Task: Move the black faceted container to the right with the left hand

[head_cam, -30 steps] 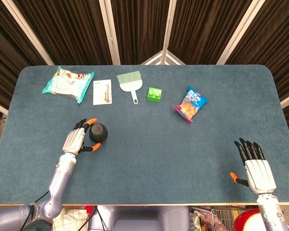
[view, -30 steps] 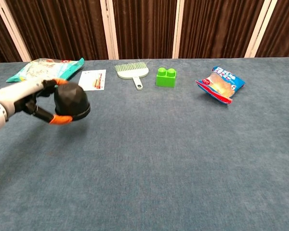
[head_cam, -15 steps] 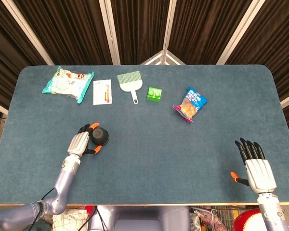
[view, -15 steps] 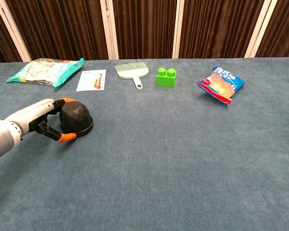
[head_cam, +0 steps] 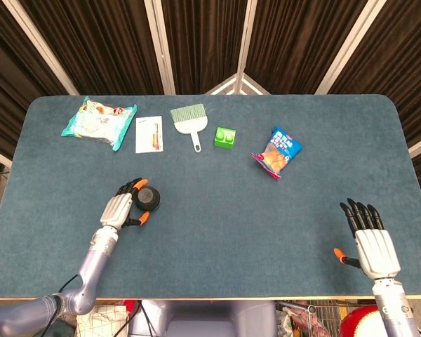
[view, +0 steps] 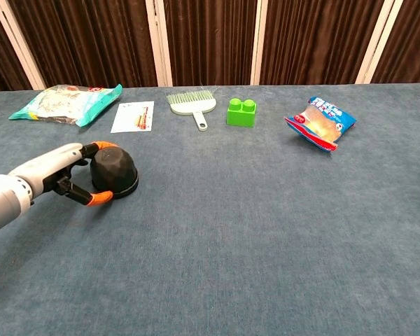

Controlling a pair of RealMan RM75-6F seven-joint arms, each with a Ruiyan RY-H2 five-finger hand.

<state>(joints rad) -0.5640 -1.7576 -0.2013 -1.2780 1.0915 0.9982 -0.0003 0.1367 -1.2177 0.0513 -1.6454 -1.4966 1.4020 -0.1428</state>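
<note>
The black faceted container (head_cam: pixel 147 198) (view: pixel 114 173) stands on the blue table at the left-front. My left hand (head_cam: pixel 121 209) (view: pixel 59 171) reaches it from the left and grips it, with orange-tipped fingers over its far side and the thumb at its near base. My right hand (head_cam: pixel 368 239) hovers near the table's front right edge, fingers spread and holding nothing. The chest view does not show it.
Along the back lie a teal snack bag (head_cam: pixel 98 121), a white card (head_cam: pixel 150 133), a small green brush (head_cam: pixel 190 119), a green block (head_cam: pixel 225 136) and a blue chips bag (head_cam: pixel 277 153). The table edge (head_cam: pixel 210 298) runs close by the right hand.
The container was held above the table a second ago. My left hand has brought it down onto the surface and a little to the right. The right hand has barely moved.
</note>
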